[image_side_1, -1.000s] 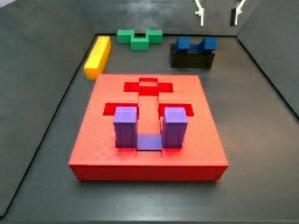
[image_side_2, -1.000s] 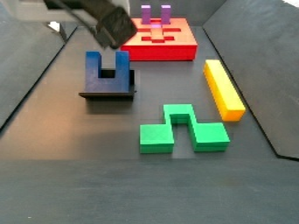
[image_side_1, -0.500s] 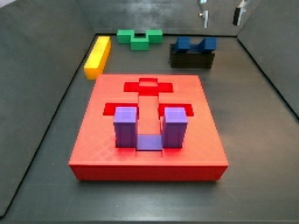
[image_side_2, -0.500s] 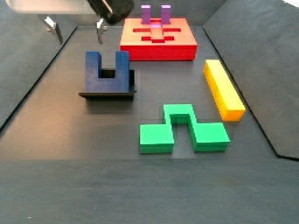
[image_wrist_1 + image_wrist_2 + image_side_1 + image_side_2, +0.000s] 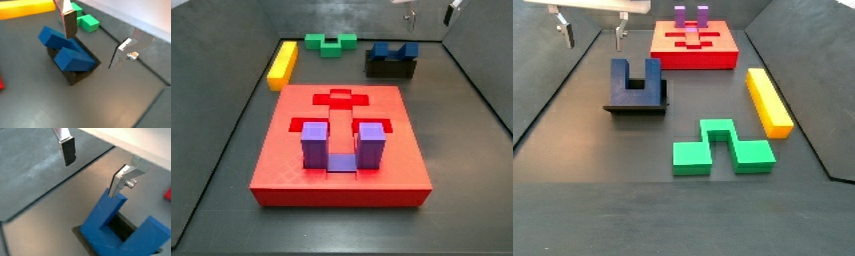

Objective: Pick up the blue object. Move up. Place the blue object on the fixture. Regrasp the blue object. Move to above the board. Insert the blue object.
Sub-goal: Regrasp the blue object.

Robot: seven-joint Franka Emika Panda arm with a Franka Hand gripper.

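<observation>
My four cameras: two fixed, two on the wrist.

My side views face each other along the floor, sharing the board [image 5: 341, 140] and fixture [image 5: 636, 104]; both wrist views look down close past the gripper [image 5: 93, 42] onto the blue object [image 5: 124, 230].

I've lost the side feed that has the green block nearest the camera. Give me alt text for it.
The blue object stands prongs-up on the fixture, and the open, empty claw hangs above and to the left of it. Beyond, the red board holds a purple block; a yellow bar and a green block lie on the floor in front.
</observation>
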